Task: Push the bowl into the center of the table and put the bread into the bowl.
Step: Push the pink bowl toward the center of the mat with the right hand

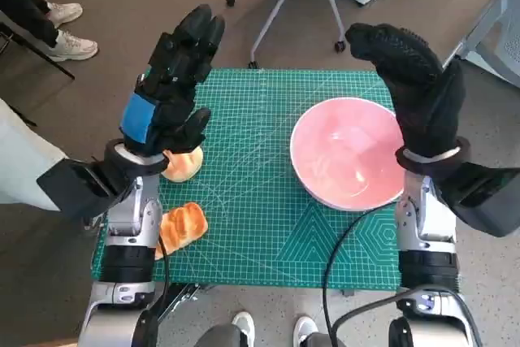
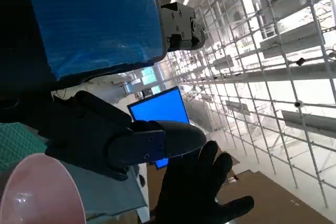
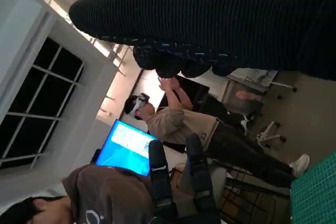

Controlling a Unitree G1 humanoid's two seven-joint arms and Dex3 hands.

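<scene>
Two empty, spread hands: left hand [image 1: 175, 79] half-hides one bread [image 1: 184, 163]; right hand [image 1: 414, 87] overlaps bowl [image 1: 345, 152].

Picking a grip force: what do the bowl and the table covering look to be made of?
The pink bowl looks like glazed ceramic or glossy plastic; its inside carries bright window reflections, and the look cannot settle which. The green cutting mat looks like matte rubbery vinyl, flat with a printed white grid and no glare.
</scene>
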